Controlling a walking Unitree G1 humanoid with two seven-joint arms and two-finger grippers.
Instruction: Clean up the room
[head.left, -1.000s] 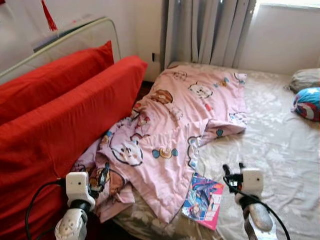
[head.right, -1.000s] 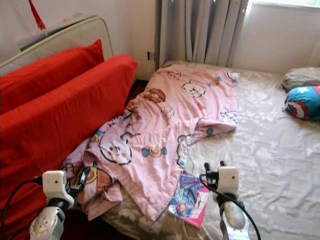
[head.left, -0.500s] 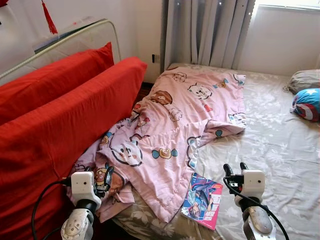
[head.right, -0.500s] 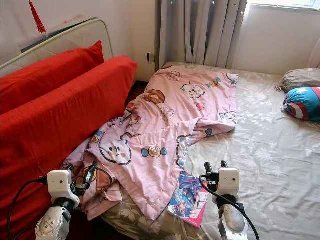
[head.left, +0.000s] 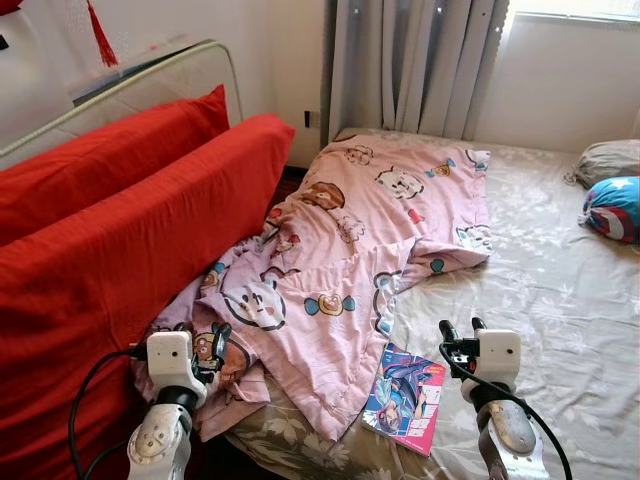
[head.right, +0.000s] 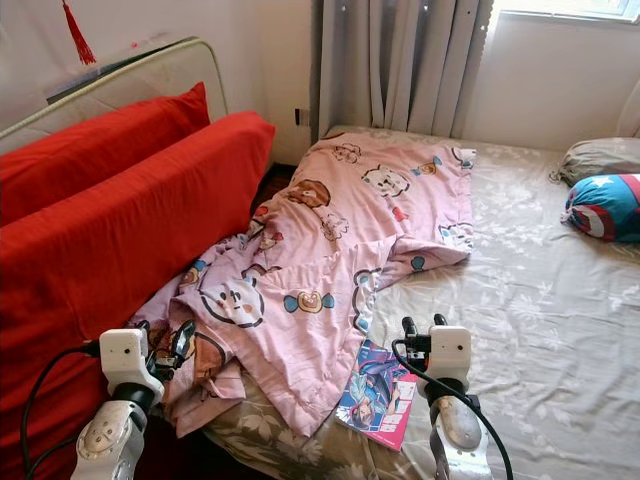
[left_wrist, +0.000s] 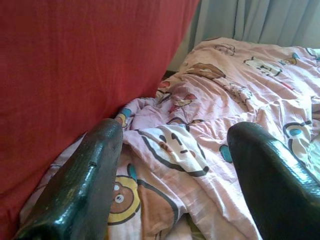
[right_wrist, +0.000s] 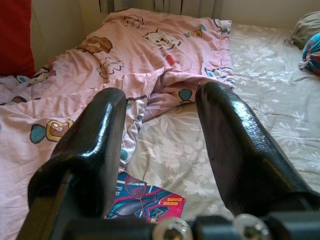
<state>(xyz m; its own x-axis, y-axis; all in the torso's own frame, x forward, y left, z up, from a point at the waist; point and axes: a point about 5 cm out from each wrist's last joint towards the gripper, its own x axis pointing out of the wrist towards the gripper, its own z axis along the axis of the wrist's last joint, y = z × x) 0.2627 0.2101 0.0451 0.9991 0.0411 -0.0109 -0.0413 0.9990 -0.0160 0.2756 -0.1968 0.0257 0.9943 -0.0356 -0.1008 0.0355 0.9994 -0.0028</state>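
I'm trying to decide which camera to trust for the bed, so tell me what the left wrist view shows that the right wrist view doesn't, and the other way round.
The left wrist view has much more of the big red cushion standing against the quilt's edge, with the left gripper open just above the rumpled cloth. The right wrist view alone has the magazine lying on the bedsheet, partly under the quilt's edge, plus the blue round pillow at the far side; the right gripper is open over it. Both share the pink cartoon quilt and the curtain behind the bed.

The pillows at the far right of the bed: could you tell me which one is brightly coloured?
The blue pillow with the red-and-white shield pattern, lying nearer the robot. The other one, the grey pillow behind it, is plain and dull.
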